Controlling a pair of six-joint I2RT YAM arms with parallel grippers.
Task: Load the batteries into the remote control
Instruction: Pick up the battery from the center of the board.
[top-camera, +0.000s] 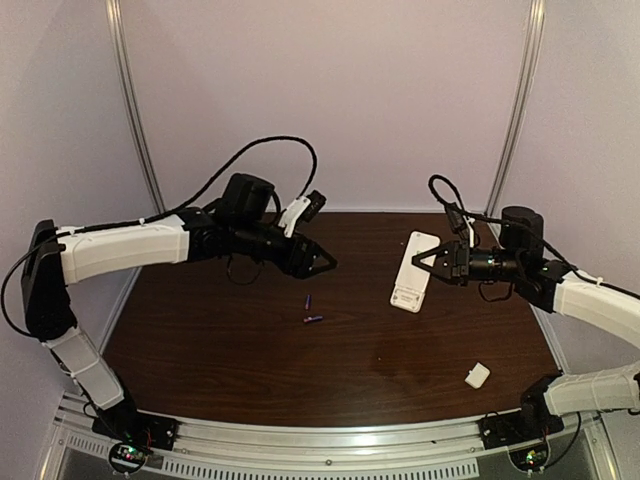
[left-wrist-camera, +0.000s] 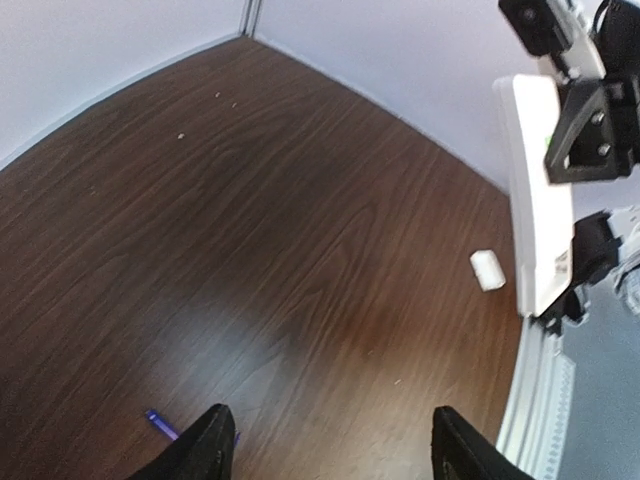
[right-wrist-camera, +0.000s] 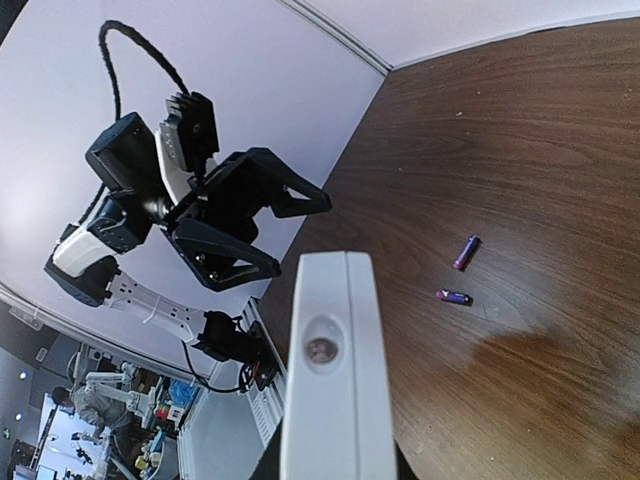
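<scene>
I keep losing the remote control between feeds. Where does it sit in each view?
Top external: the remote control is right of centre, held by the right gripper.
Left wrist: tall white slab at the right edge.
Right wrist: bottom centre, seen end-on.
Shared landmark: the batteries, mid-frame in top external, bottom left in left wrist, right of centre in right wrist.

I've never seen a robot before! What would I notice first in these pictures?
Probably the white remote control, held up off the dark table by the right tool. Facing it, the left tool hangs open in the air. Two tiny purple batteries lie on the wood near the middle of the table.
</scene>
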